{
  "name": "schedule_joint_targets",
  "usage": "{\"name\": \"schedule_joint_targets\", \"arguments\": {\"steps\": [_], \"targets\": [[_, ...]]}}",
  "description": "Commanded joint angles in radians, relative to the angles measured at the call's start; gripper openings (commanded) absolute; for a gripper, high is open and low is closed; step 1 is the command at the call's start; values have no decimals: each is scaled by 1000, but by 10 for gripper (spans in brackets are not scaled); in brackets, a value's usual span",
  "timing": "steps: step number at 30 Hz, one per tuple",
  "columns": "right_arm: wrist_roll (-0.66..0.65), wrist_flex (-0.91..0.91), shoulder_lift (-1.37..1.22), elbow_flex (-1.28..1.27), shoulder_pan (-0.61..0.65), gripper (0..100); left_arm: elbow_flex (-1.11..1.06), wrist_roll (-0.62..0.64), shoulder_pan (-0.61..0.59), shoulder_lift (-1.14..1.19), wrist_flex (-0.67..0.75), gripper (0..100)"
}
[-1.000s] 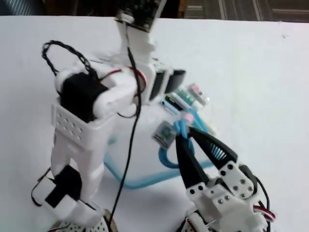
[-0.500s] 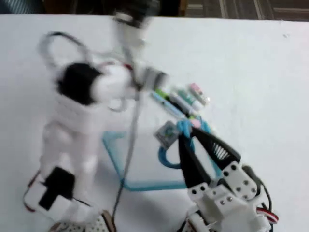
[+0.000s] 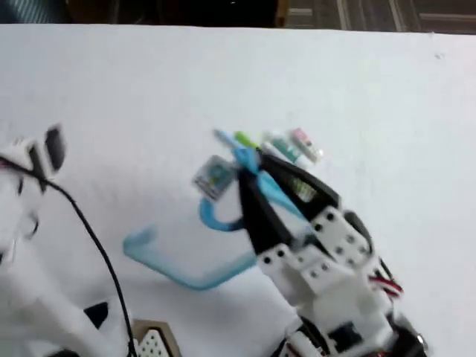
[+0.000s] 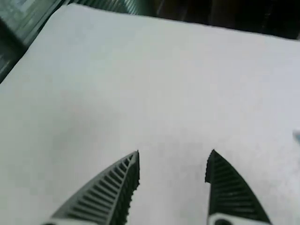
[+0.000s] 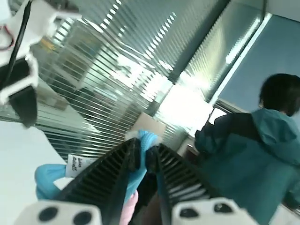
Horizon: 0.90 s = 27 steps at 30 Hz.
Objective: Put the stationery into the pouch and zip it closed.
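Note:
The clear pouch with blue trim [image 3: 186,277] lies in the middle of the table, its blue loop [image 3: 210,217] and a small paper tag [image 3: 214,177] near its far end. My right gripper [image 3: 249,165] is shut on the pouch's blue zipper end [image 5: 146,139], its black fingers [image 5: 174,174] clamped around it. Several pens and markers [image 3: 291,146] lie just beyond the pouch, partly hidden by the right gripper. My left gripper [image 4: 173,161] hangs open over bare white table, holding nothing. The left arm [image 3: 30,171] stands at the table's left edge.
The white table [image 3: 372,89] stretches wide around the pouch. A black cable [image 3: 97,245] runs down the left arm at the front left. A perforated base plate [image 3: 152,341] sits at the near edge.
The left arm has swung away from over the pouch to the far left. The right gripper, still clamped on the blue zipper end, has moved left and farther back, dragging the pouch along.

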State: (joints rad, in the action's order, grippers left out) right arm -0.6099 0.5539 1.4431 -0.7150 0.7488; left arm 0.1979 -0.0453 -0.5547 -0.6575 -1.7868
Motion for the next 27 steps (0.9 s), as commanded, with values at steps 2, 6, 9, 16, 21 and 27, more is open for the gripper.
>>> {"name": "schedule_joint_targets", "arguments": {"steps": [2, 6, 9, 16, 21, 27], "targets": [[-11, -96, -205, 163, 102, 16, -242, -60, -217, -147, 23, 241], [-11, -137, -414, 344, 191, 15, -368, -61, -335, -216, 51, 241], [2, -130, -542, 460, 237, 15, -417, -63, -346, -248, 43, 241], [181, -10, -608, 506, 254, 15, -396, -63, -341, -297, 2, 241], [305, 44, -607, 509, 252, 15, -379, -58, -303, -335, 2, 241], [330, 50, -593, 505, 234, 15, -373, 26, -128, -371, 0, 241]]}}
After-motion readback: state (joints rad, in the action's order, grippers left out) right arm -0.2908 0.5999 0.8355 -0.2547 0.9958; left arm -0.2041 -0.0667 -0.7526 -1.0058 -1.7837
